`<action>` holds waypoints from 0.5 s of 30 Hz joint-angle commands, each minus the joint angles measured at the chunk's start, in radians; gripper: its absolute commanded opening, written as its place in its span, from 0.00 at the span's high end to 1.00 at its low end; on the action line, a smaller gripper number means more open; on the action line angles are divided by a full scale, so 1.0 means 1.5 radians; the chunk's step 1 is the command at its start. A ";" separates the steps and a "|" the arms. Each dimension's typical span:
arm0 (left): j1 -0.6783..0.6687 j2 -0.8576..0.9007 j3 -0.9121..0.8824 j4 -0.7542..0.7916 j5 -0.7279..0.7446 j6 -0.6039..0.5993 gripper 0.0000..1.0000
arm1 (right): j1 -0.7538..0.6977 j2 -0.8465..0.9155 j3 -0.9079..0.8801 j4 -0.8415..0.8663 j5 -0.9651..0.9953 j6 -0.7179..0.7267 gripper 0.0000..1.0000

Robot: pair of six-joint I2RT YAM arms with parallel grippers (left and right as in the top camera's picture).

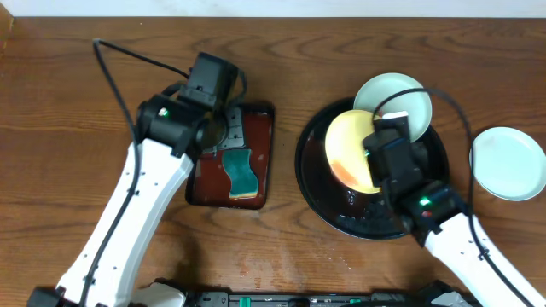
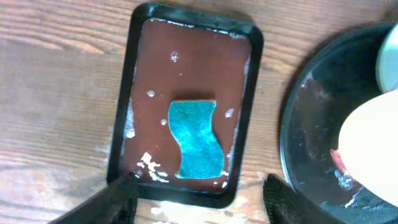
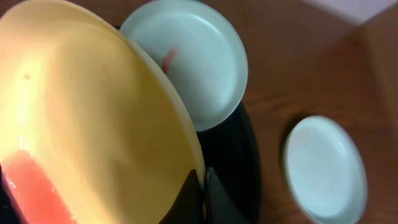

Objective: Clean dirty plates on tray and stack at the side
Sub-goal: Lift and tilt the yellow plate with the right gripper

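Note:
My right gripper (image 3: 200,186) is shut on the rim of the pale yellow plate (image 1: 350,147), which is tilted above the black tray (image 1: 317,183) and has a red smear at its lower part (image 3: 34,186). A bluish-white plate (image 1: 397,98) with a small red smear (image 3: 168,59) leans on the tray's far rim. Another bluish-white plate (image 1: 509,162) lies on the bare wood to the right, also in the right wrist view (image 3: 323,168). My left gripper (image 2: 196,202) is open and empty above the small dark-red tray (image 2: 140,81).
A teal sponge (image 1: 241,173) lies in the dark-red tray (image 1: 260,128), also in the left wrist view (image 2: 196,140), with wet foam specks around it. The black tray's edge (image 2: 298,143) is close to the right of the small tray.

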 commanded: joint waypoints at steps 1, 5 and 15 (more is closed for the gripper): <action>0.001 -0.016 0.006 -0.002 -0.003 0.008 0.22 | 0.069 -0.007 0.005 0.004 0.142 -0.046 0.99; 0.001 -0.014 0.006 -0.002 -0.003 0.008 0.19 | 0.148 -0.007 0.005 0.004 0.218 -0.082 0.99; 0.001 -0.014 0.006 -0.002 -0.003 0.008 0.18 | 0.229 -0.007 0.005 0.004 0.273 -0.171 0.99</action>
